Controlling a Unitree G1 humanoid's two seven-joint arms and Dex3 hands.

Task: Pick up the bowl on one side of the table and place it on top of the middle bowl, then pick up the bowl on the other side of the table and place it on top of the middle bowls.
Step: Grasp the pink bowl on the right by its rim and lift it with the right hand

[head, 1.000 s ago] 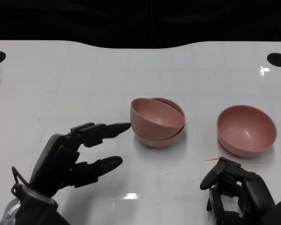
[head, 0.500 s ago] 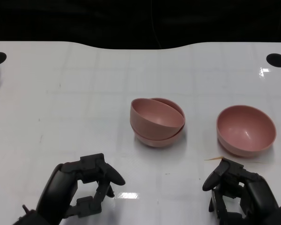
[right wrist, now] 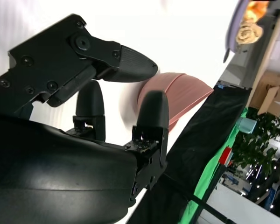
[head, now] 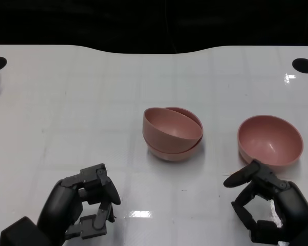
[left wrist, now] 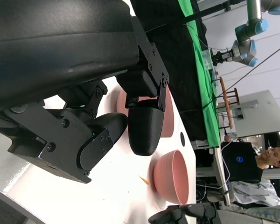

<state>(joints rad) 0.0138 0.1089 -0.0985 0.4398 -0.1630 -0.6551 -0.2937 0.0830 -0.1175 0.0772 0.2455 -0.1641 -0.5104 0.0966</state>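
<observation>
Where fingers (right wrist: 147, 123) cross, stacked bowls (right wrist: 177, 95) are half hidden.

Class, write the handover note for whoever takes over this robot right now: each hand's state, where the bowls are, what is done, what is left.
Left hand: fingers curled in, holding nothing, low at the near left of the table.
Right hand: fingers apart, empty, just short of the right bowl, not touching it.
Middle stack: one bowl sits tilted inside the middle bowl.
Done: first side bowl is on the middle bowl.
Left: grasp the right bowl and set it on the stack.
</observation>
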